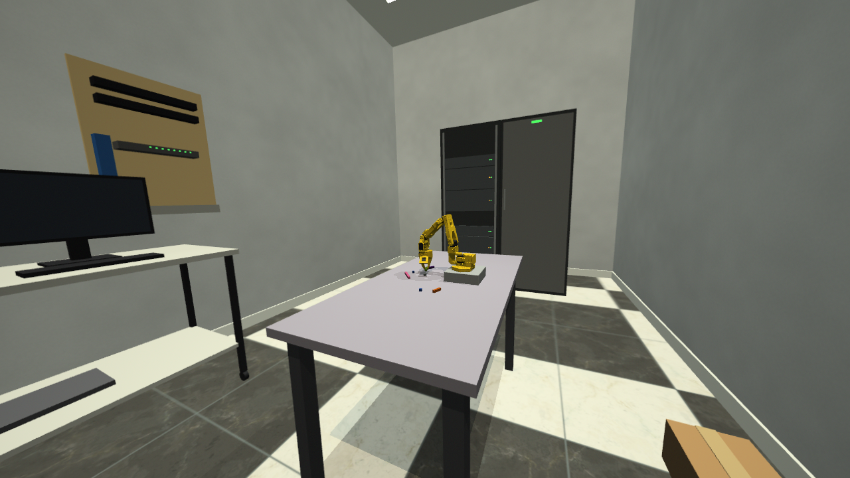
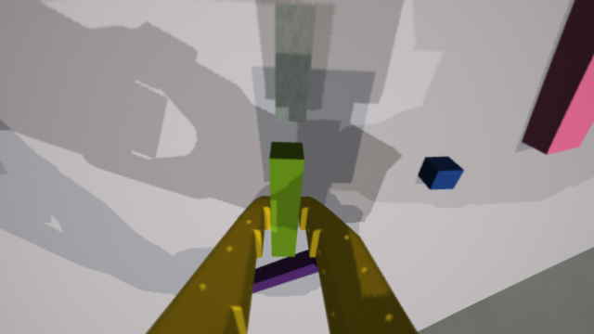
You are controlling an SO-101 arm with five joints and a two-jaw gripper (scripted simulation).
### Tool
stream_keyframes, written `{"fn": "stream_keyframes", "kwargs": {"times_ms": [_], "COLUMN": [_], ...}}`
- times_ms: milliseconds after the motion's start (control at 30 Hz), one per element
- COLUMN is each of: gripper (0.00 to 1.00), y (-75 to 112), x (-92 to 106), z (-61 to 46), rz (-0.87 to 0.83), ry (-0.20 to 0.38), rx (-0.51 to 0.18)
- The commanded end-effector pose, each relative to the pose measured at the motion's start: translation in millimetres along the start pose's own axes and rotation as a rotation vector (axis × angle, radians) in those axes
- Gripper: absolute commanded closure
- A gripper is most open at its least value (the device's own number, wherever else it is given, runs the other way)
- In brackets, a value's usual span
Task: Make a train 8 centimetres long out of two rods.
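Outside, the yellow arm's gripper reaches down to the far end of the grey desk, with a short orange rod lying nearer. Closer in, the gripper is clamped mid-length on a stiff, light-looking lime square rod above a purple rod, with a pink rod far right; the smooth faces probably want a centred hold.

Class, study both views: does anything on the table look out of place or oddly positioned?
The lime rod is clamped in the gripper, not lying flat. A purple rod lies crosswise beneath it, so the two are not end to end.
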State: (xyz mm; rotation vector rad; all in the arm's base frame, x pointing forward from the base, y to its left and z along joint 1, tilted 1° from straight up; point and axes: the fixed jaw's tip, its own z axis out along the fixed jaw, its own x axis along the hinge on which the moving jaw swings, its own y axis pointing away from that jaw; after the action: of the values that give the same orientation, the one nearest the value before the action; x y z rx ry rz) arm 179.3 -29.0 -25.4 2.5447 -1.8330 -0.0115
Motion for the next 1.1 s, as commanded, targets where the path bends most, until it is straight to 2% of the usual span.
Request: {"fn": "stream_keyframes", "kwargs": {"times_ms": [0,333,1067], "gripper": [1.0,1.0,1.0], "y": [3.6,4.5,4.5], "x": [0.1,-0.6,-0.7], "z": [5.6,8.8,8.8], "rz": [0.003,0.002,0.002], "ry": [-0.007,-0.011,-0.011], "rx": [-0.01,-0.018,-0.018]}}
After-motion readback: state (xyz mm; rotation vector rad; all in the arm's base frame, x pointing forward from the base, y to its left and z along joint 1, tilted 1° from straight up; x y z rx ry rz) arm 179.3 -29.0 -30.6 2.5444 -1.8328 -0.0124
